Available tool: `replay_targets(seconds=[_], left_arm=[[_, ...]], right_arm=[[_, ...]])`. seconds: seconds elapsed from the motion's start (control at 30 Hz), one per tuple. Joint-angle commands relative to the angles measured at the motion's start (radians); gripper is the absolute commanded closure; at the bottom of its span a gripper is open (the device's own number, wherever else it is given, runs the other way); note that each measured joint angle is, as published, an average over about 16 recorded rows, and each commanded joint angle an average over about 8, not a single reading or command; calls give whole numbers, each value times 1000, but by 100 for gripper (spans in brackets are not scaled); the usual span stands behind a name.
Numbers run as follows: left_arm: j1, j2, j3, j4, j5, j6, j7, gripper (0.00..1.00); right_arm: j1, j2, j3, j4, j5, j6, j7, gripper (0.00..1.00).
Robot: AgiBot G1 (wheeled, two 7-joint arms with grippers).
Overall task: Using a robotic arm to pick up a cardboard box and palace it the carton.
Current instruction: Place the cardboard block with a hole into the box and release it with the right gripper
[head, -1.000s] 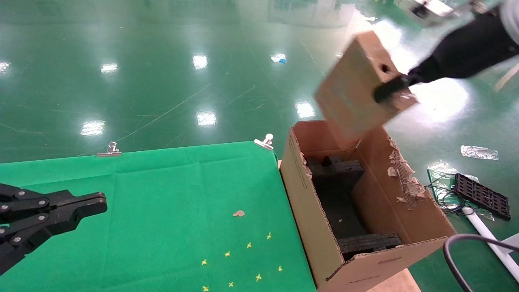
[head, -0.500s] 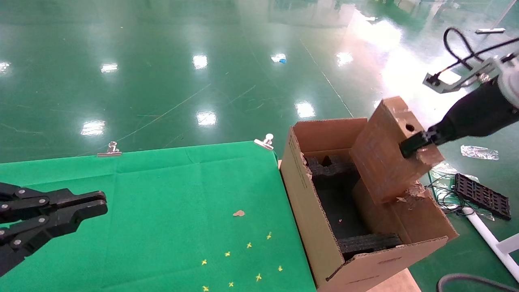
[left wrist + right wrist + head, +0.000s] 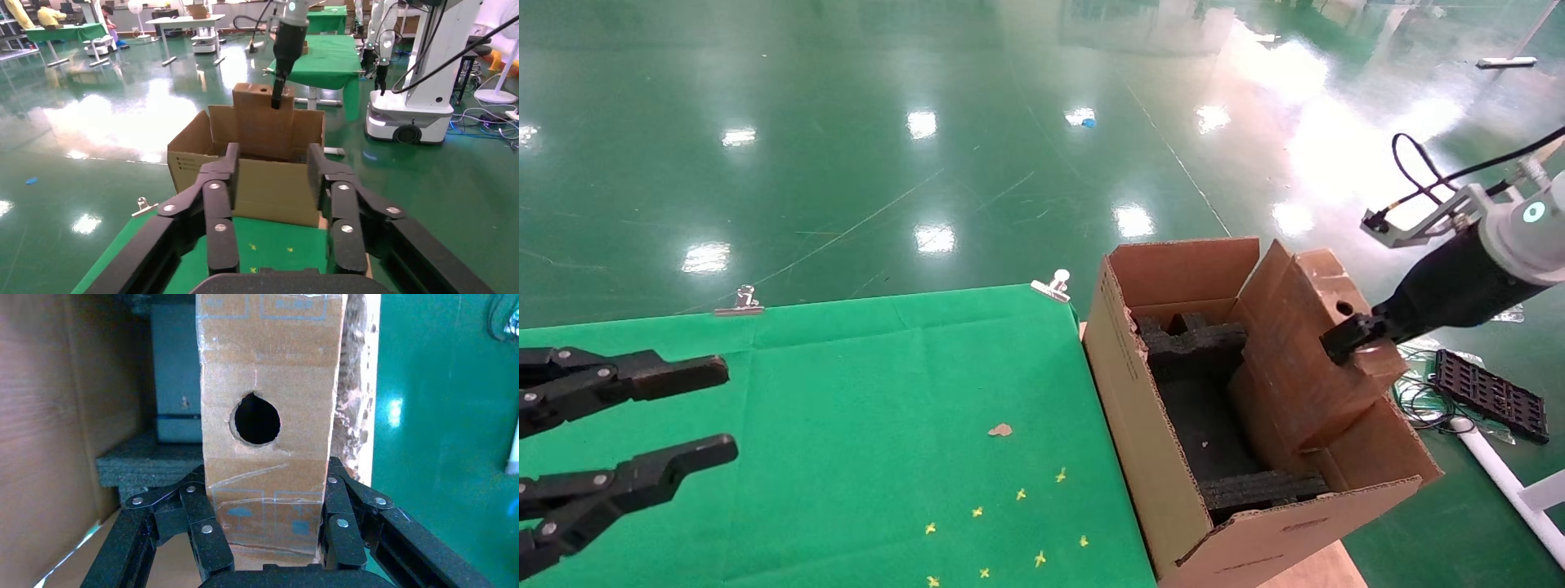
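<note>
Slim box going into the carton, right claw clamped on it!

The right claw (image 3: 1346, 341) on the white robotic arm (image 3: 1512, 233) grips the slim flat brown cardboard box (image 3: 1307, 351) by its narrow holed edge, lower end tilted down inside the large brown corrugated carton (image 3: 1173, 490), against its torn right-hand flap and beside the black foam inserts (image 3: 1193, 347). The left claw (image 3: 695, 412) hangs slightly open and empty over the green-covered table (image 3: 887, 392).
</note>
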Motion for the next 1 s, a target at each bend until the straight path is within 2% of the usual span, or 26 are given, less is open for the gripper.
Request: replay_targets(seconds=[0.03,0.3,0.67,1.0], left_arm=[[0,0,0,0,0,0,0,0],[0,0,1,0,0,0,0,0],[0,-1,1,0,-1,-1,1,0],[0,-1,2,0,-1,-1,1,0]], right_arm=[[-25,-6,-1,-15,-1,9,4,100],[-133,-18,14,-48,22,107,23,100],[-297,-50,53,-65,78,340,50,100],[-391,-70,74,-62,109,413,63,100]])
